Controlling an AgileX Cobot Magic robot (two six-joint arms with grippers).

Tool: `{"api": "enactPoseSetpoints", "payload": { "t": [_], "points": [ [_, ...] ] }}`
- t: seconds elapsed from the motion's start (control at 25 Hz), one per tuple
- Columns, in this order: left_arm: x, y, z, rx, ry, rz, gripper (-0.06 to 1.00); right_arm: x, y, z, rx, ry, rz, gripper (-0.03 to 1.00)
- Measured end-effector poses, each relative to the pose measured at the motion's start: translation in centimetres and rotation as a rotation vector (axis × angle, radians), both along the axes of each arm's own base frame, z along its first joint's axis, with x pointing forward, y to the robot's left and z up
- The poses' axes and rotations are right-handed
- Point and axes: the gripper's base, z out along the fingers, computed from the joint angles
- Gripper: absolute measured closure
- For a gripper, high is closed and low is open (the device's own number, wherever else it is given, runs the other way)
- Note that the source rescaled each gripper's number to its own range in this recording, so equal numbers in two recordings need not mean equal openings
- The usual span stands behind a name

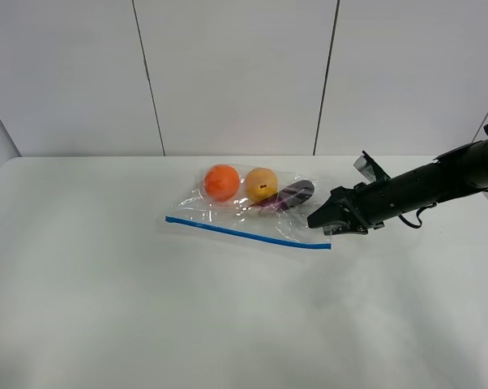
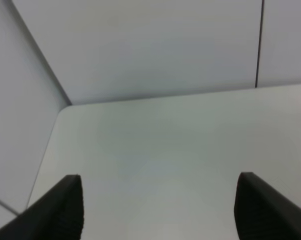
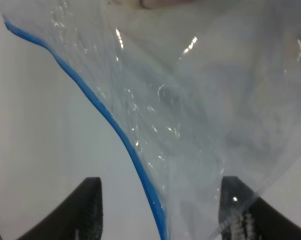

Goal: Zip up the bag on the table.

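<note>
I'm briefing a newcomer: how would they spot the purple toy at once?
On the white table lies a clear bag with a blue zip strip. Inside, the purple toy sits nearest the right arm. It alone is dark and long; the orange toy and yellow toy are round.

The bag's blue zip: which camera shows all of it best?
The exterior high view: the whole blue zip runs end to end along the bag's near edge. The right wrist view shows only a close, curving piece. The left wrist view shows only table, no bag.
</note>
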Motion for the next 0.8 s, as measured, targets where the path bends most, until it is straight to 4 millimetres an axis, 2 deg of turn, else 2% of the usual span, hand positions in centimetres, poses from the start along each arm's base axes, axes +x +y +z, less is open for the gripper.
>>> {"api": "enactPoseSetpoints", "payload": {
  "t": [0.16,0.28,0.48,0.8],
  "points": [
    [-0.3,0.1,-0.4,-0.016,0.045,0.024,0.13,0.0,-0.1,-0.1,-0.012,-0.003,0.0,0.33],
    [-1.3,0.2,-0.1,-0.053,0.042,0.053,0.13,0.4,-0.5,0.1,-0.052,-0.03,0.003,0.33],
    [-4.2,0.5,0.3,-0.132,0.077,0.138,0.13,1.5,-1.9,2.3,-0.163,-0.131,-0.014,0.32],
    [-9.0,0.1,0.6,-0.269,0.106,0.172,0.13,1.9,-2.4,4.7,-0.218,-0.21,-0.042,0.32]
  ]
}}
